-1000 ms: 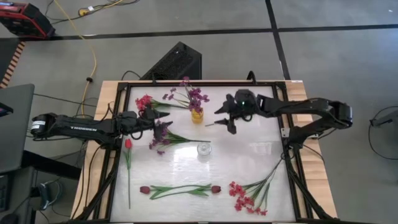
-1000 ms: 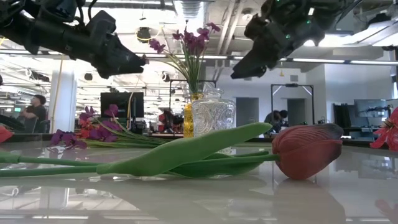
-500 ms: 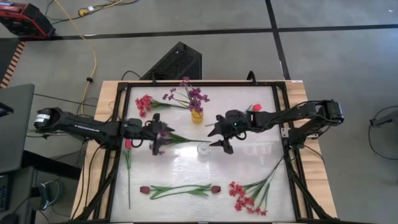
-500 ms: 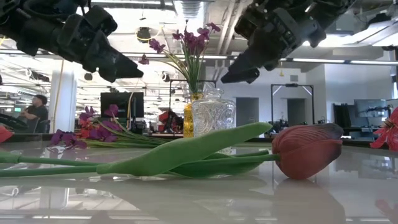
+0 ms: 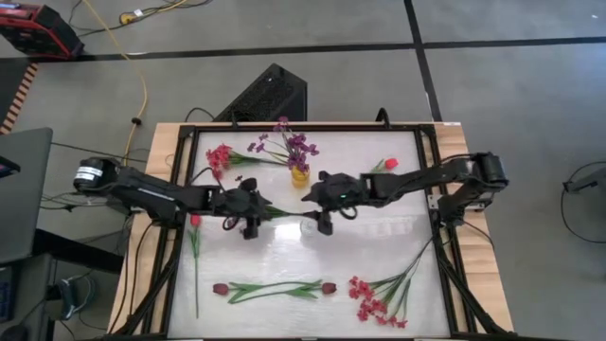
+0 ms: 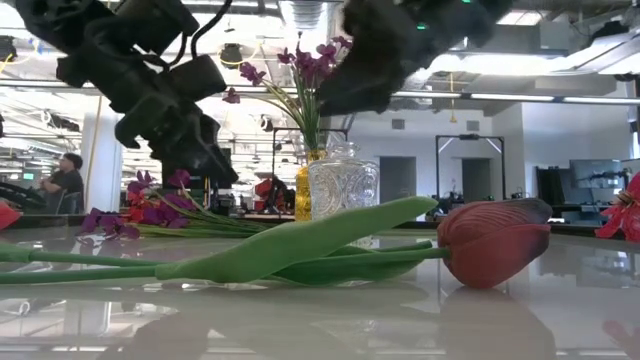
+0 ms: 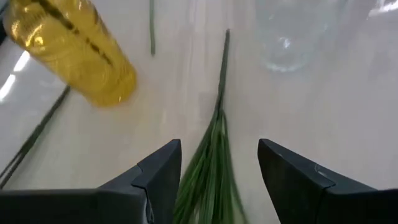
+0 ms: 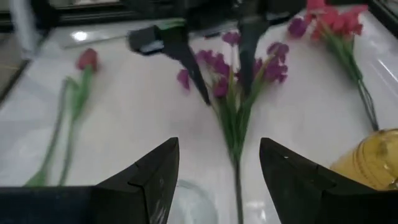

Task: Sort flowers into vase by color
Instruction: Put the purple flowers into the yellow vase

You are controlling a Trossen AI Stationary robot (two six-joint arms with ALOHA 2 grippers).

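Where purple sprig (image 5: 258, 210) lies, clear vase (image 5: 310, 226) beside, yellow vase (image 5: 299, 176) near.

White table (image 5: 379, 242) holds flowers (image 5: 275, 289) (scattered) and two vases (image 5: 300, 176).

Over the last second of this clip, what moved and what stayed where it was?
Both arms swung toward the table's middle. The left gripper came down open astride the purple sprig lying on the table, not yet gripping. The right gripper, open and empty, moved over the clear glass vase. The yellow vase and the other flowers stayed put.
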